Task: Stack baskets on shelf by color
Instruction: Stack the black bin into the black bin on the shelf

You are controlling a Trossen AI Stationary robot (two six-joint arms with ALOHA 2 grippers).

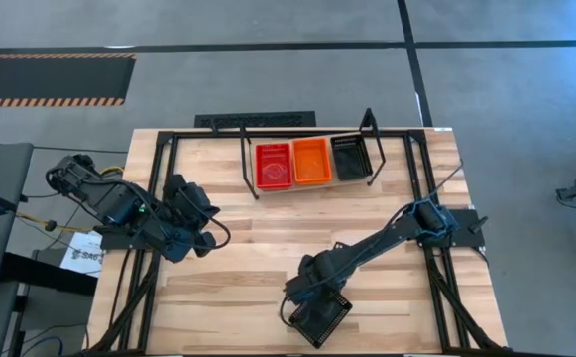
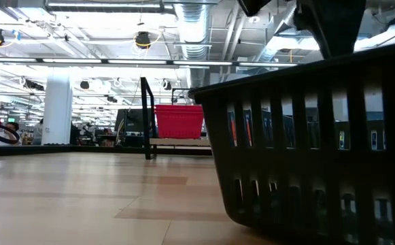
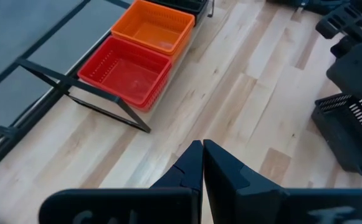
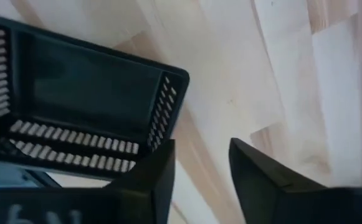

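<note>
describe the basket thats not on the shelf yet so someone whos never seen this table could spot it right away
Start at the wooden table and find the wire-framed shelf at its far edge, holding red, orange and black baskets in a row. Come straight across to the near edge, where the right gripper hangs. The black basket beside it is the only one lying on the bare tabletop, away from the rest and turned askew.

The tabletop (image 1: 258, 238) is pale wood in joined strips, smooth with a soft sheen. The red basket (image 3: 126, 70), orange basket (image 3: 156, 26) and black basket (image 4: 81, 106) are slotted plastic, slightly glossy. The shelf (image 1: 250, 169) has a thin black metal wire frame.
</note>
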